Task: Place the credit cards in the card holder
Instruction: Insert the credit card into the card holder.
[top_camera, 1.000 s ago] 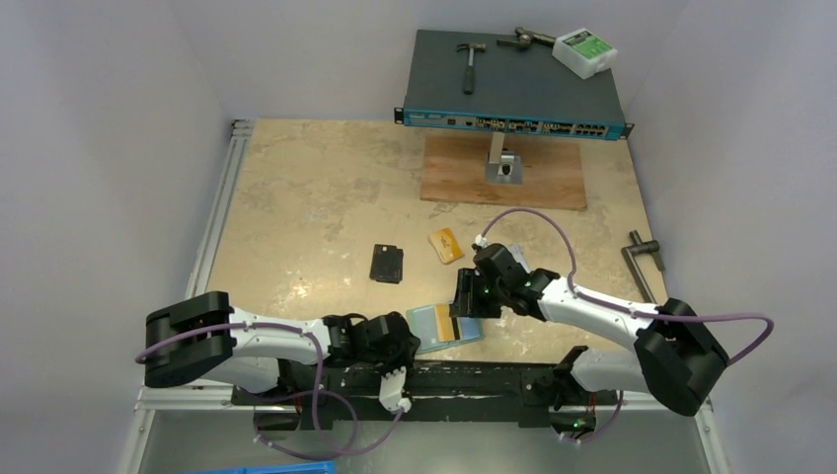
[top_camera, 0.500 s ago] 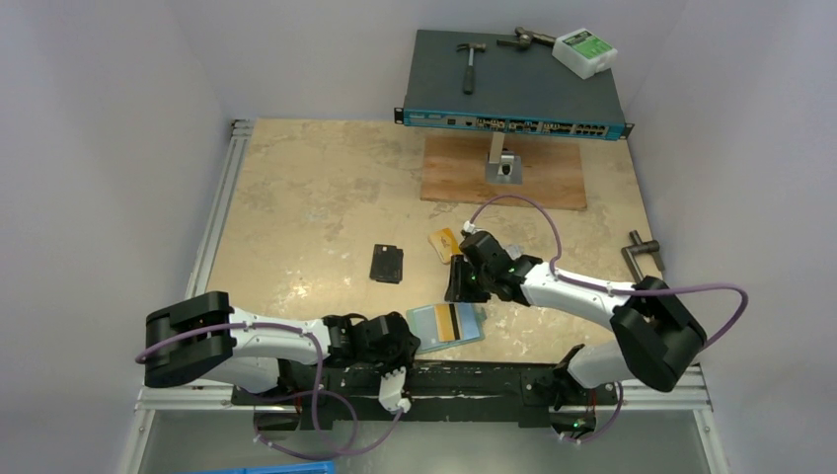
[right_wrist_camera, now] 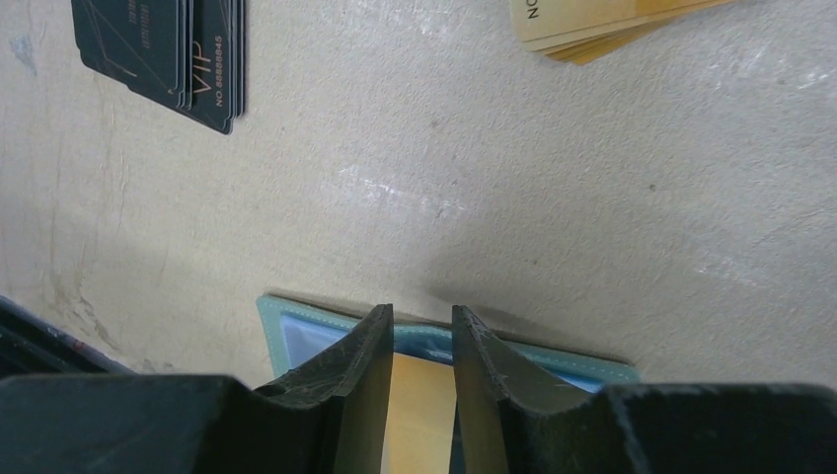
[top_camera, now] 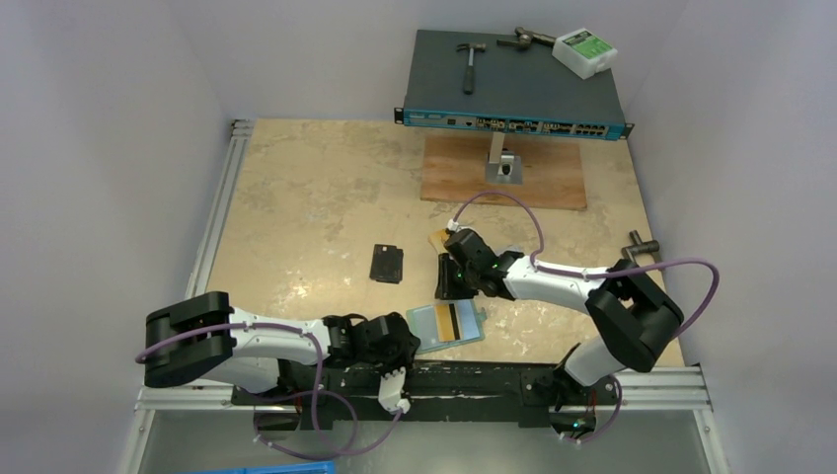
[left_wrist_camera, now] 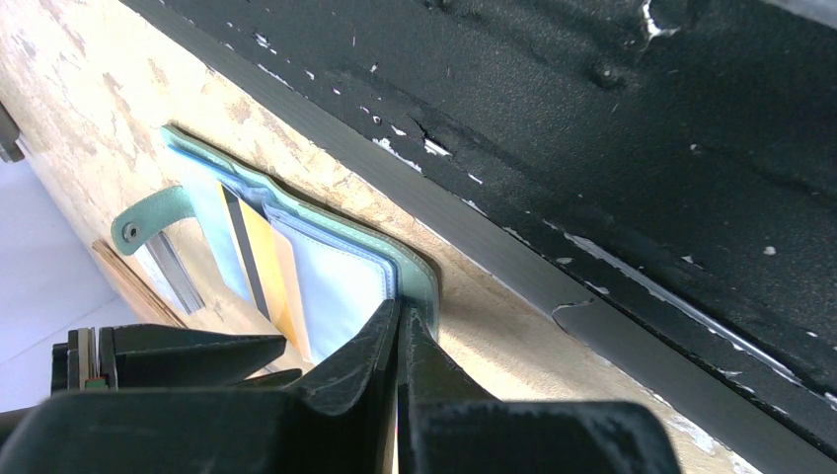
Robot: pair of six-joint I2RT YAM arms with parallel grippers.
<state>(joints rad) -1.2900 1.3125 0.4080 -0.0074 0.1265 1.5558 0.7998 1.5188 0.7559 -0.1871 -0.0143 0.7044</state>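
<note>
Two robot arms work over a small teal fold-over card holder [top_camera: 462, 333], open at six o'clock on the mottled beige tabletop [top_camera: 296, 197]. The left gripper [left_wrist_camera: 398, 316] pinches its edge, jaws closed. The right gripper [right_wrist_camera: 422, 326] hovers above a gold plastic card [right_wrist_camera: 422, 395] apparently seated inside, jaws slightly apart and empty. Next, probably, it fetches the loose gold cards [right_wrist_camera: 612, 20] at twelve o'clock. Grey walls surround.
</note>
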